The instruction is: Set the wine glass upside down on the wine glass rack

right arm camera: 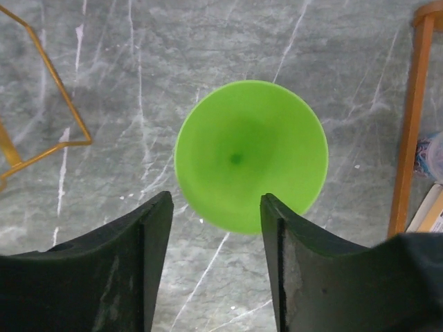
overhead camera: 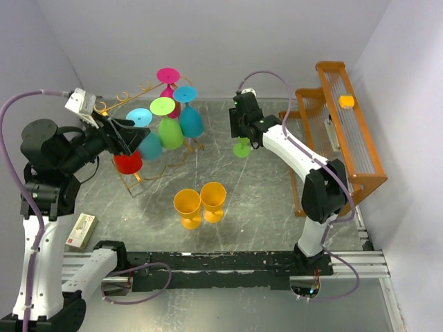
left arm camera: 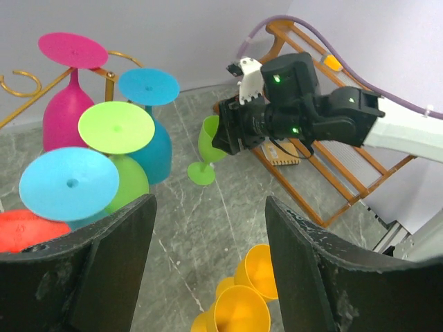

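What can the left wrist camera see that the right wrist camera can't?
Only the left wrist view: upside-down glasses hanging on the gold wire rack, like the pink glass, two yellow glasses standing on the table, and the right arm's end effector seen from the side by the green glass.
Only the right wrist view: a look straight down into the green glass's bowl.
Both: the green glass, the grey marble table, some of the gold wire rack and the wooden rack.
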